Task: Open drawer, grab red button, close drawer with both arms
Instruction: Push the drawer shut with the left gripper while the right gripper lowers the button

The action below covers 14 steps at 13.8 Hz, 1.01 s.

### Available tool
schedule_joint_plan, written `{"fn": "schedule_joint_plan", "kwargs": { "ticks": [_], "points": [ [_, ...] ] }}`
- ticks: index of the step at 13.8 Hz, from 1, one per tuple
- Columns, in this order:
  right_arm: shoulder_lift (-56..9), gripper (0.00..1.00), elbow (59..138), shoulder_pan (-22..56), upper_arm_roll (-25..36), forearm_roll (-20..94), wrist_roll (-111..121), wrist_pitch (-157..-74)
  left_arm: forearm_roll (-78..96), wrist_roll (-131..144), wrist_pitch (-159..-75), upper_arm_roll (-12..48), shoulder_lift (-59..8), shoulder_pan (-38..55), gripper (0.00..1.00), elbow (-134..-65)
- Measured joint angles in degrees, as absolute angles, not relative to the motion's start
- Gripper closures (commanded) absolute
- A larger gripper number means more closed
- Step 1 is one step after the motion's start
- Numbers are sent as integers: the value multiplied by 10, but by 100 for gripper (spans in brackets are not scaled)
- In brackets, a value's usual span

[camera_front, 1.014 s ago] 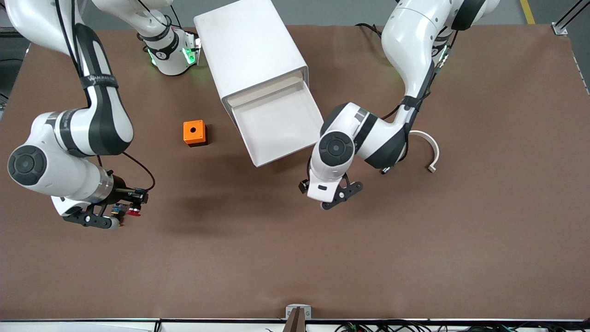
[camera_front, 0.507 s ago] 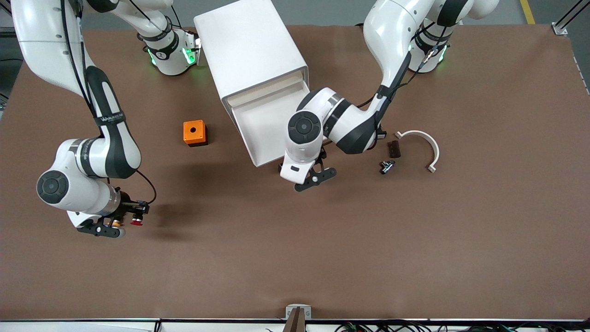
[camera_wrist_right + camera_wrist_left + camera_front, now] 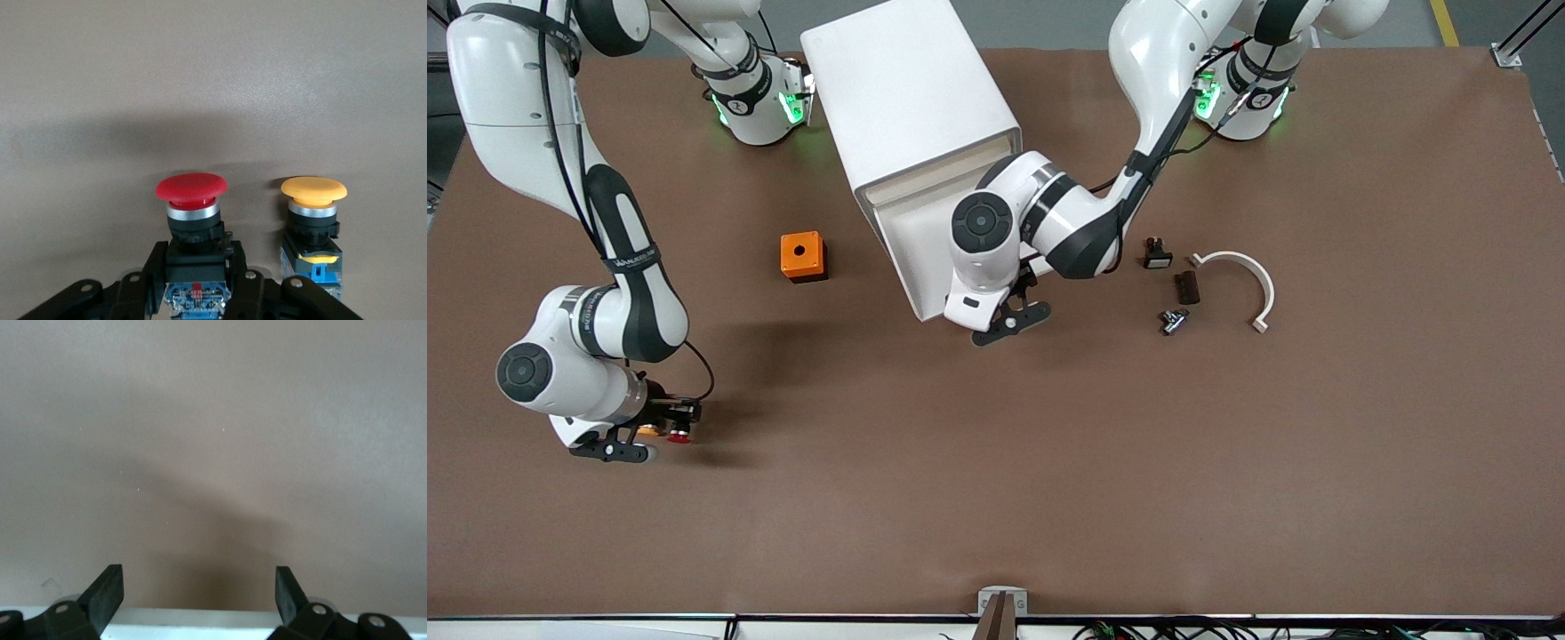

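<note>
The drawer point(image 3: 910, 238) stands pulled out of the white cabinet point(image 3: 911, 98), and the left arm's wrist covers part of it. My left gripper point(image 3: 1009, 318) is open at the drawer's front edge. In the left wrist view that white front edge point(image 3: 200, 617) lies between the spread fingers point(image 3: 107, 597) of the left gripper point(image 3: 199, 587). My right gripper point(image 3: 660, 432) is low over the table at the right arm's end, shut on the button point(image 3: 680, 436). The right wrist view shows the right gripper point(image 3: 198, 267) clamping the black body of the red-capped button point(image 3: 191, 197).
An orange-capped button point(image 3: 313, 207) sits on the table right beside the held one. An orange box with a hole point(image 3: 802, 256) stands beside the drawer. Toward the left arm's end lie a white curved piece point(image 3: 1243, 271) and small dark parts point(image 3: 1158, 255) point(image 3: 1185, 286) point(image 3: 1172, 320).
The left arm has swung from the small parts to the drawer's front, uncovering those parts. The right gripper with the button has shifted slightly nearer to the front camera.
</note>
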<state>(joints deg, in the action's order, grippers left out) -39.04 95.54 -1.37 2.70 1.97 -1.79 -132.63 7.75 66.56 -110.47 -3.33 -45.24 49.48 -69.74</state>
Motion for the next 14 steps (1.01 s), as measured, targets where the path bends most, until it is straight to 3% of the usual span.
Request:
{"fn": "schedule_joint_plan", "kwargs": {
  "ticks": [14],
  "points": [
    [-407,99,961,-14,17,52,-18,-1338,162,740,-1104,33,-452,506,0,-711]
  ]
}}
